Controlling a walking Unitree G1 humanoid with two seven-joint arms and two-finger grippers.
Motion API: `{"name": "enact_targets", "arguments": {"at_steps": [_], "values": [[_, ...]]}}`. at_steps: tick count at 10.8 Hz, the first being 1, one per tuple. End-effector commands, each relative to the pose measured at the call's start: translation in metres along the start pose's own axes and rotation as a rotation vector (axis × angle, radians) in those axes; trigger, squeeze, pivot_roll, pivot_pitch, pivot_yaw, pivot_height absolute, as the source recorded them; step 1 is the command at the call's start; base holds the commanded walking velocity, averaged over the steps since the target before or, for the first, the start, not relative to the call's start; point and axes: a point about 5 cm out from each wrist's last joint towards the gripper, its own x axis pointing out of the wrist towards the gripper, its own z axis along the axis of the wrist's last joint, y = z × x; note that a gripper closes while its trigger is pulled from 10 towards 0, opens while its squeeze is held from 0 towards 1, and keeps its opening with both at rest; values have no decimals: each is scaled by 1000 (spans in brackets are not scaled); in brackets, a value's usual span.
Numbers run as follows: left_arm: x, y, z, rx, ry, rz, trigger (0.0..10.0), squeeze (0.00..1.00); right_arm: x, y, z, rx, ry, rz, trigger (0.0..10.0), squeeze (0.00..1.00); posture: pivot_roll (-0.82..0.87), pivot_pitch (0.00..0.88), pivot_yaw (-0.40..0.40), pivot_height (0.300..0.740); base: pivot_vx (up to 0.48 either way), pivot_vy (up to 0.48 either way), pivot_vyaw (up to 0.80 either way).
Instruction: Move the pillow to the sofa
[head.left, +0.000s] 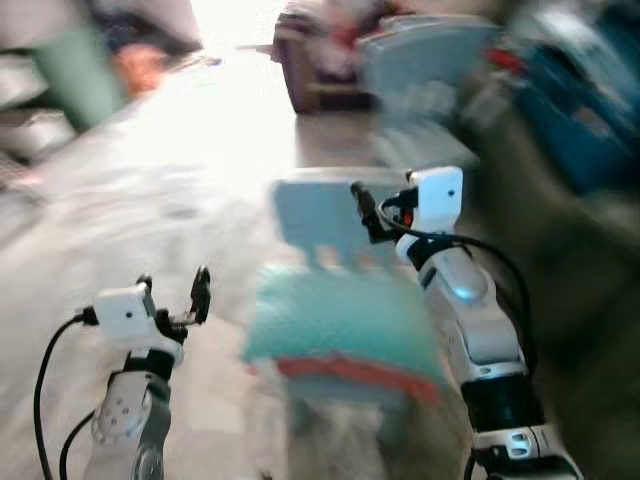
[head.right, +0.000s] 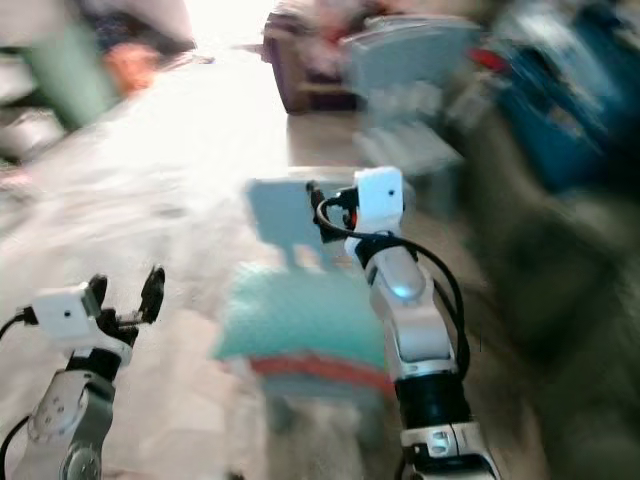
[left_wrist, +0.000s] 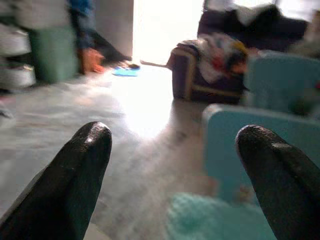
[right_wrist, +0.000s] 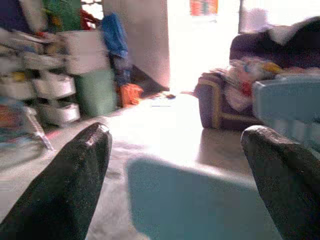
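1. The pillow (head.left: 340, 320), teal with an orange-red band along its near edge, lies on the seat of a light-blue chair (head.left: 320, 215) at lower centre of the head views. The head views are motion-blurred, so its outline is soft.
2. The chair back stands upright just behind the pillow, at frame centre.
3. The right gripper (head.left: 365, 210) is at centre frame, at the right edge of the chair back, above and behind the pillow. Its silver arm runs down to the lower right of the frame. In the right wrist view its fingers (right_wrist: 70, 185) stand wide apart with nothing between them; whether they touch the chair cannot be told.
4. The left gripper (head.left: 175, 290) is at lower left, left of the pillow and apart from it, over bare floor (head.left: 150, 180). Its fingers (left_wrist: 75, 175) are spread wide and hold nothing.
5. A second light-blue chair (head.left: 430, 70) stands further back, upper right of centre.
6. The sofa (left_wrist: 220, 65), dark with light trim, stands at upper centre-right behind the chairs, with mixed clothes (left_wrist: 220, 52) heaped on it.
7. A green bin (right_wrist: 97, 92) and white drawer units (right_wrist: 50, 85) stand against the wall at upper left; an orange item (right_wrist: 131, 92) sits beside the bin.
8. Bright light from a doorway washes out the floor at top centre.
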Motion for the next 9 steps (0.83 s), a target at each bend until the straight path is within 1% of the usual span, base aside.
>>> {"name": "enact_targets", "arguments": {"at_steps": [1,5,8,9], "values": [[-3,5,-4,19,22,13,10000,0,2,5,2,8,-9,21,10000,0,-171,0,64,740,0,0,0],[0,2,-5,25,17,0,10000,0,3,4,4,4,-18,20,10000,0,-178,0,67,740,0,0,0],[3,3,-10,38,53,33,10000,0,3,4,4,5,-16,22,10000,0,-178,0,64,740,0,0,0],[4,2,-8,51,53,24,10000,0,3,3,4,5,-18,23,10000,0,-177,0,61,740,0,0,0]]}}
